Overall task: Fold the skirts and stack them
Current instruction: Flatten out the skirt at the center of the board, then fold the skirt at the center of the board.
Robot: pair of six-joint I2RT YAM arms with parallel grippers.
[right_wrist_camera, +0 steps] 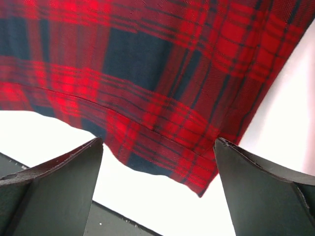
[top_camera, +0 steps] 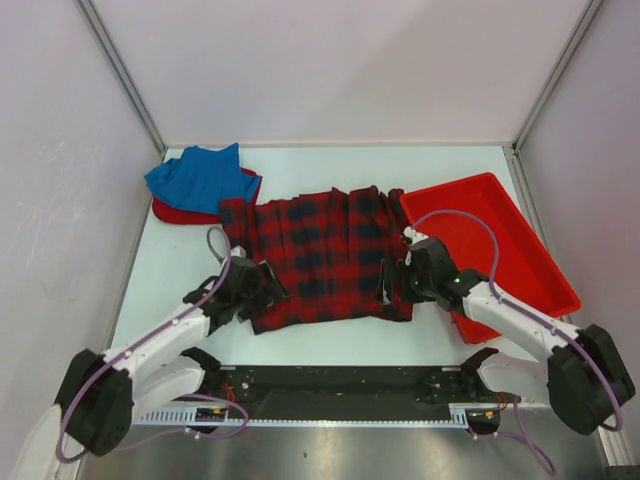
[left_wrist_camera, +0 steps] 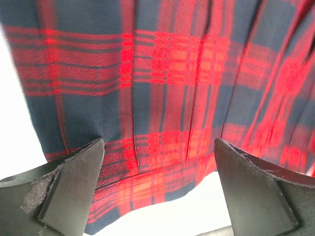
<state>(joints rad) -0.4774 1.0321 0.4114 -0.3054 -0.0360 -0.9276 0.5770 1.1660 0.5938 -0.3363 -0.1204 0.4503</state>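
The red-and-navy plaid skirt (top_camera: 320, 255) lies spread flat in the middle of the table. At the back left, the bright blue skirt (top_camera: 195, 178) rests on top of the plain red skirt (top_camera: 178, 212). My left gripper (top_camera: 268, 285) hovers open over the plaid skirt's near left corner; its hem (left_wrist_camera: 157, 182) lies between the wide jaws. My right gripper (top_camera: 388, 283) hangs open over the near right corner (right_wrist_camera: 197, 177), nothing pinched.
A rigid red plastic tray (top_camera: 520, 255) stands at the right, beside the right arm. White walls close in the table at the back and sides. A black rail (top_camera: 340, 385) runs along the near edge.
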